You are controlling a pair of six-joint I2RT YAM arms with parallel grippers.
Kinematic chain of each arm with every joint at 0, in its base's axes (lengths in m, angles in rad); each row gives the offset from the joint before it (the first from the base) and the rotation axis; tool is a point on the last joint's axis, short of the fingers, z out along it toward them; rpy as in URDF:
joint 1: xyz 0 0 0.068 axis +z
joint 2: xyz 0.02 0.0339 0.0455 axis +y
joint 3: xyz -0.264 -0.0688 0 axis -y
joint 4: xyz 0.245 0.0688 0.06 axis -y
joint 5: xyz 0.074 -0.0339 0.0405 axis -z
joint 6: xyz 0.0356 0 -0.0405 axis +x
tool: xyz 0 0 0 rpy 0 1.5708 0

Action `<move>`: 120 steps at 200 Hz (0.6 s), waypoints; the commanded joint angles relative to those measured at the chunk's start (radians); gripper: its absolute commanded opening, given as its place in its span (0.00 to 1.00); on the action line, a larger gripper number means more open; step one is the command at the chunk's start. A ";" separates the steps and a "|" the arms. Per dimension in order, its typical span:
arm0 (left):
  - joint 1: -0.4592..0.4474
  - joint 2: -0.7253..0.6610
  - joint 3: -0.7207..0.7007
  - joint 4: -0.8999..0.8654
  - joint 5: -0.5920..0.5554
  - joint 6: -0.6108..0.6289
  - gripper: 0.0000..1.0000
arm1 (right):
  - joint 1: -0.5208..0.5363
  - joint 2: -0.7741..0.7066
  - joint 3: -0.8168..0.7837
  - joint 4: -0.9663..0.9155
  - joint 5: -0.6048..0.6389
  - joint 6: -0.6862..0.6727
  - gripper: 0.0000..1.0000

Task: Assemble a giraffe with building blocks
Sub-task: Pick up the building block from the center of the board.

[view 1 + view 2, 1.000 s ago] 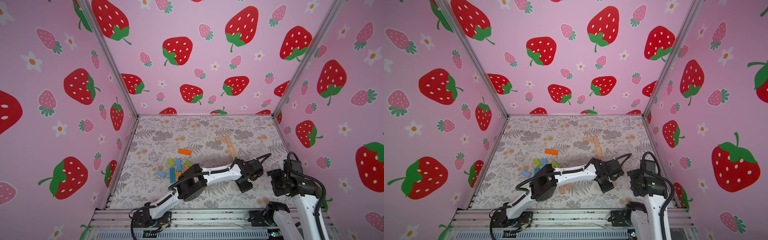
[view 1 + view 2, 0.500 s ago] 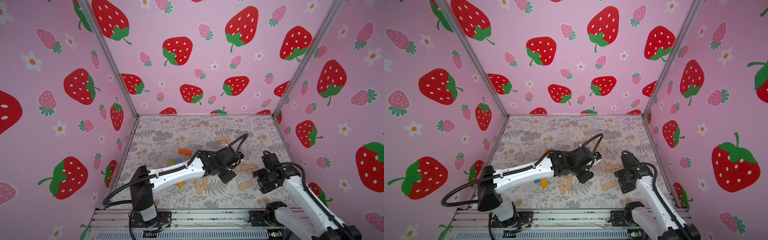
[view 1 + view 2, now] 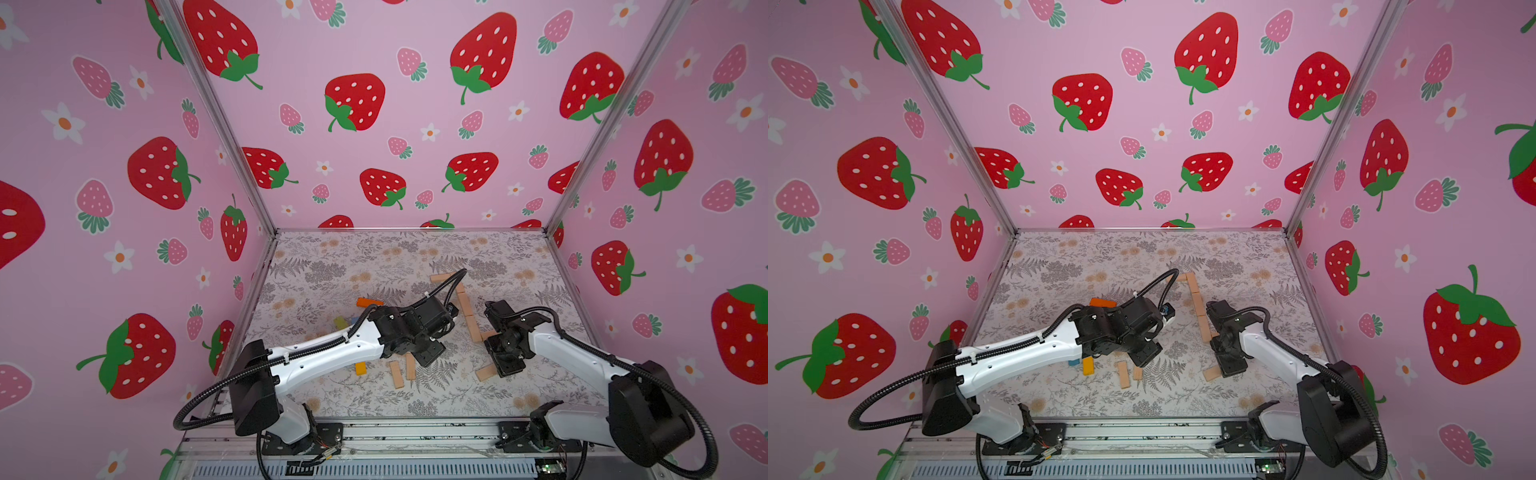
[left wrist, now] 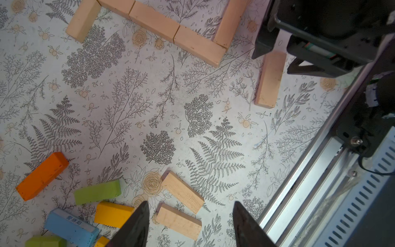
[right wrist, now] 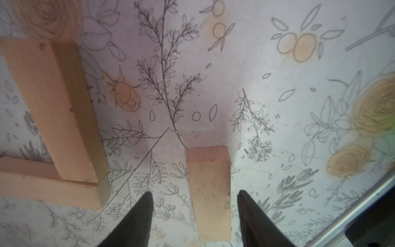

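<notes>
painted blocks [image 3: 360,368] wait unused at the mat's [image 3: 332,257] 9 o'clock. left gripper [image 4: 190,203] hangs spread over two spare tan bars [image 4: 181,192]. the laid tan row [image 3: 1197,305], likely the neck, runs toward 12 o'clock. right gripper [image 5: 195,192], jaws apart, straddles a loose tan bar [image 5: 209,181], ready to pinch. a second ago both arms already reached out over the mat.

3 pink walls [image 3: 374,41], printed with big red strawberries, smaller pale ones and white flowers, enclose the space. Silver metal posts [image 3: 222,124] run up the 2 back corners. The floor [image 3: 332,257] is a pale sheet drawn with grey ferns and peach blossoms. A metal rail [image 3: 415,430] edges the front. The light is soft and even.
</notes>
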 commanded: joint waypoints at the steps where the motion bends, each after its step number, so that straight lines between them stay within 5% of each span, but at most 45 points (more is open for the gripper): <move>1: 0.010 -0.015 -0.004 0.011 -0.014 -0.007 0.64 | 0.025 0.014 -0.004 0.024 0.018 0.095 0.64; 120: 0.017 -0.005 -0.020 0.034 -0.003 -0.014 0.64 | 0.074 -0.056 -0.083 0.008 0.028 0.177 0.66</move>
